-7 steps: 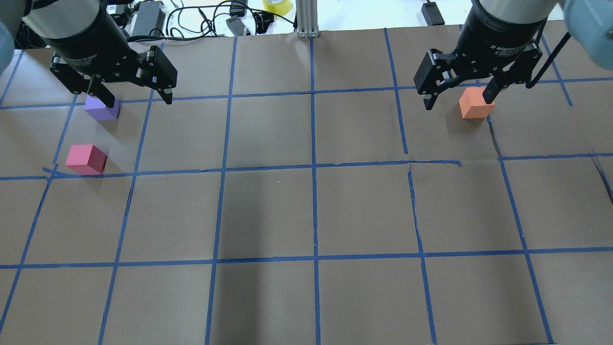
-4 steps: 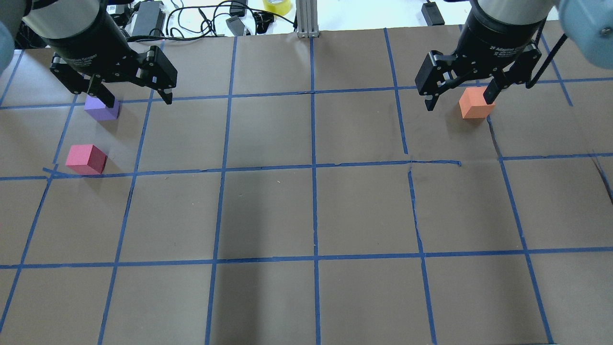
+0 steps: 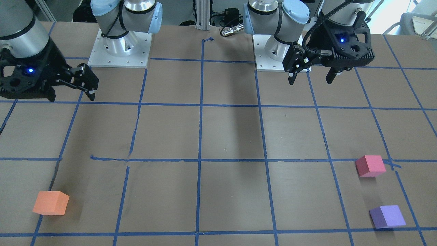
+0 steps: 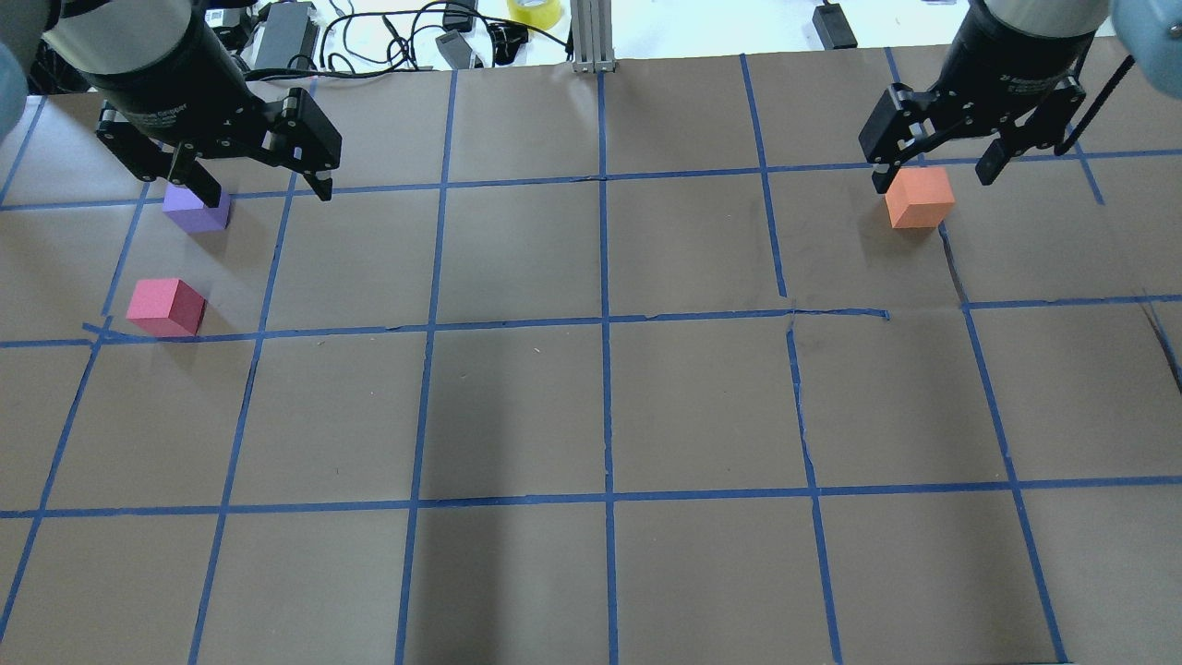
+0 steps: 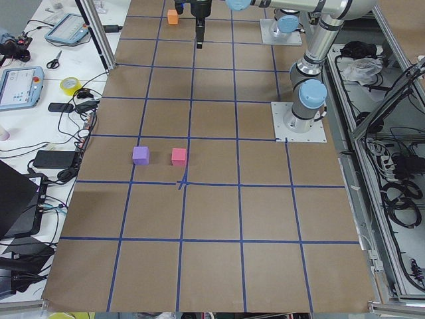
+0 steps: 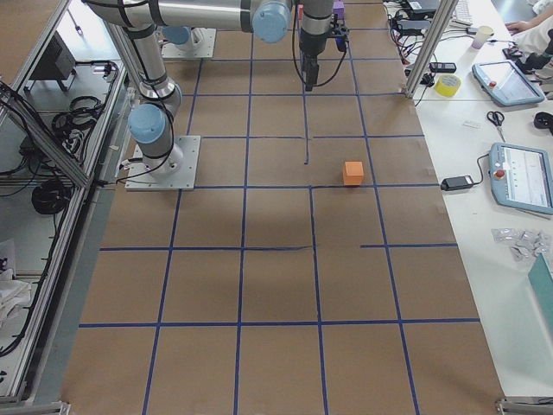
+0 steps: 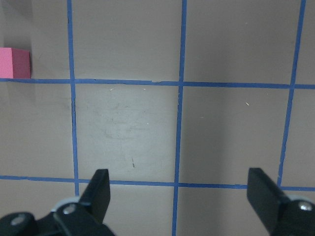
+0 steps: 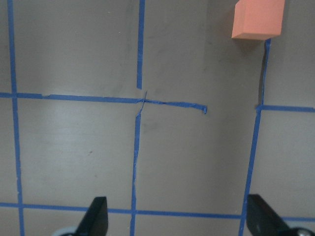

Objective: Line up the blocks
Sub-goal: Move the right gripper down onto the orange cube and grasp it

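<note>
The orange block [image 4: 919, 197] sits on the table at the far right in the overhead view and the right wrist view [image 8: 258, 18], and at the near left in the front view. The purple block [image 4: 196, 211] and the pinkish-red block [image 4: 166, 308] sit close together at the far left in the overhead view, and at the near right in the front view [image 3: 387, 216] [image 3: 370, 165]. My left gripper [image 4: 268, 192] is open and empty, well above the table, near the robot's base in the front view [image 3: 310, 81]. My right gripper [image 4: 933, 174] is open and empty, also high above the table [image 3: 70, 97].
Brown paper with a blue tape grid [image 4: 605, 319] covers the table. Cables, a tape roll [image 4: 534, 11] and a metal post [image 4: 591, 37] lie beyond the far edge. The arm bases [image 3: 119, 48] stand at the robot's side.
My right gripper has moved to the right and toward the far edge in the overhead view. The left gripper and all three blocks have not moved.
</note>
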You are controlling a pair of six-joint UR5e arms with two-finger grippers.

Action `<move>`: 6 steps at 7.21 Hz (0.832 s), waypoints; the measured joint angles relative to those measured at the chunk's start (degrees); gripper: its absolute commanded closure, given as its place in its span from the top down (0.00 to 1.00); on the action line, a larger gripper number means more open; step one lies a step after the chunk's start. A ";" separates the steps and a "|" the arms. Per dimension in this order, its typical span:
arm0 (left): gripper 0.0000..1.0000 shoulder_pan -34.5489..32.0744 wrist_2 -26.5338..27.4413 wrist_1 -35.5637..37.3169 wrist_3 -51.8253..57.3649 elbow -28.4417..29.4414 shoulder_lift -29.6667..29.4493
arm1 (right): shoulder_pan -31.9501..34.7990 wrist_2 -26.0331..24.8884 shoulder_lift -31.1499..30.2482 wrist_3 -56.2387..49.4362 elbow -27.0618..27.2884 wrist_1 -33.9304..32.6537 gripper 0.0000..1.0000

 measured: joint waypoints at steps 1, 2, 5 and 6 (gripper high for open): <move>1.00 0.00 0.00 0.00 0.00 0.00 -0.01 | -2.27 -0.10 2.17 -5.22 1.05 -5.25 1.00; 1.00 0.00 0.00 0.00 0.02 0.00 -0.04 | -3.77 -0.27 4.87 -7.57 1.98 -10.61 1.00; 1.00 0.01 0.00 0.00 0.07 0.00 -0.10 | -6.28 -1.08 14.99 -8.62 2.78 -26.95 1.00; 1.00 0.03 0.00 0.00 0.08 0.00 -0.09 | -7.09 -1.14 17.98 -8.67 2.66 -30.12 1.00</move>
